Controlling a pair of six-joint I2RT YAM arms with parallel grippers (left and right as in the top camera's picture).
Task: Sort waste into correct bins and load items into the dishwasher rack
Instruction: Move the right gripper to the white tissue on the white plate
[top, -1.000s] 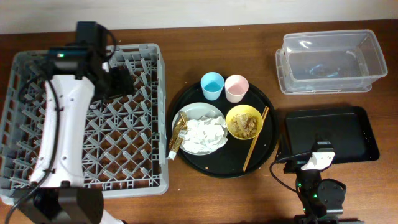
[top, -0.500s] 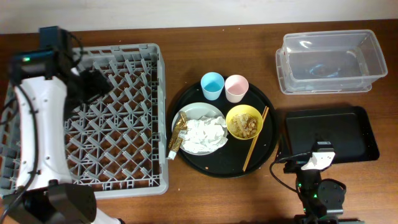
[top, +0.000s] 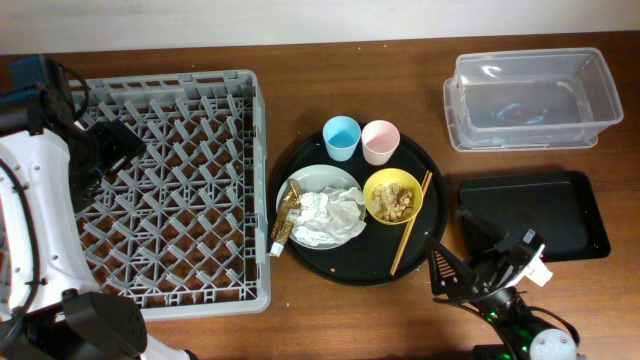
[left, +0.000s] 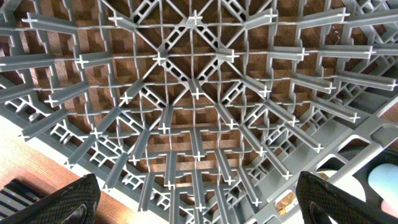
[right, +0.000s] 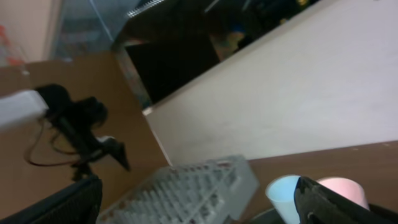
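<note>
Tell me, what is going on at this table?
Nothing is picked up yet. Both pincers are open and empty: the left pincer hangs over the dishwasher rack, the right pincer is by the shallow black tray. The plate with napkins and wrapper, the yellow bowl, blue cup, pink cup and chopsticks sit on the round black tray.

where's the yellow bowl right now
In the overhead view the yellow bowl sits on the round tray, between the plate and the chopsticks, just below the pink cup.
</note>
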